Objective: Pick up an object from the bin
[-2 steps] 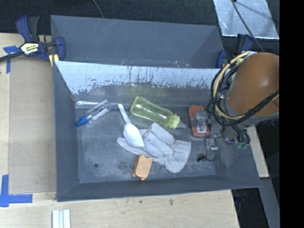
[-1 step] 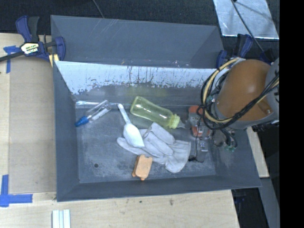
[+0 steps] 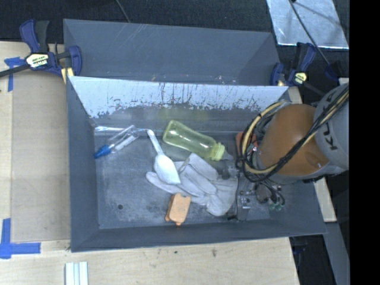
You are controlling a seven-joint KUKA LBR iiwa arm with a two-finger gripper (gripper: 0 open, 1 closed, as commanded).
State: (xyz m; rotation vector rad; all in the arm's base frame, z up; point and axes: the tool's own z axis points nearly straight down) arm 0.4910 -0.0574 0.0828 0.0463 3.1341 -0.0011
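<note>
— Grey metal bin (image 3: 83, 159), floor contents, listed left to right. First entry?

— Item 1: syringe (image 3: 116, 142). Clear, with a blue tip, inside a clear wrapper. Upper left of the floor, lying aslant, apart from the rest.

— Next?

— Item 2: spoon (image 3: 166, 168). White plastic, centre of the frame, handle pointing to the upper left, bowl lying on the left edge of the glove.
Item 3: block (image 3: 178, 208). Orange-tan, flat, lower centre, just below the glove.
Item 4: bottle (image 3: 187, 138). Pale yellow-green, on its side above centre, cap end toward the right, just above the glove.
Item 5: glove (image 3: 199, 180). White, crumpled, spread from the centre toward the right.

— And the robot?

— Gripper (image 3: 240, 205): lower right of the floor, low in the bin, at the glove's right end. The glove is the thing nearest to it; whether they touch cannot be told. Open or closed: cannot tell.
Cables (image 3: 255, 147): black and yellow, looped just above the gripper.
Cover (image 3: 291, 147): orange, rounded, on the wrist at the right of the frame.
</note>
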